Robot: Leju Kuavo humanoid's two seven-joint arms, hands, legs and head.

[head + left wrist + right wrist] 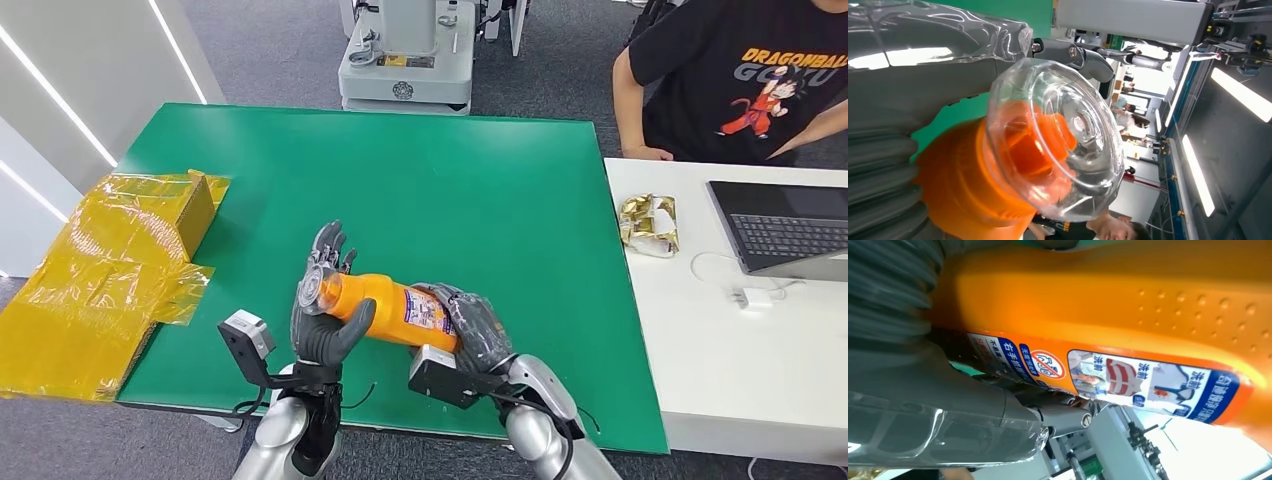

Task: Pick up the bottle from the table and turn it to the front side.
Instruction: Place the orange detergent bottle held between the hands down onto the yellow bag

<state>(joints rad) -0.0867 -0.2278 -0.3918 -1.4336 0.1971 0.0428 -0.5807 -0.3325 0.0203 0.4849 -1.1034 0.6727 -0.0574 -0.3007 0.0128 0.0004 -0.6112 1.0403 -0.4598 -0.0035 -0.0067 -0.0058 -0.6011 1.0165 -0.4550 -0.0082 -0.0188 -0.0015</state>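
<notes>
Orange plastic bottle (392,311) with clear domed cap (1058,137), lying sideways, lifted off green table (420,180), near its front edge. Gripped at cap end by left hand (325,300), thumb wrapped under neck, other fingers raised behind cap. Clasped at base end by right hand (470,330), fingers closed over printed label (1148,382). Shared between both hands, so risk judged mainly in rotation: uneven twisting or one hand loosening early could let smooth body slip and drop onto table. Beyond bottle, at table's left edge, yellow wrapped box (150,225). Farther right, white desk (700,350) with laptop (785,225); seated person (740,75) behind.
</notes>
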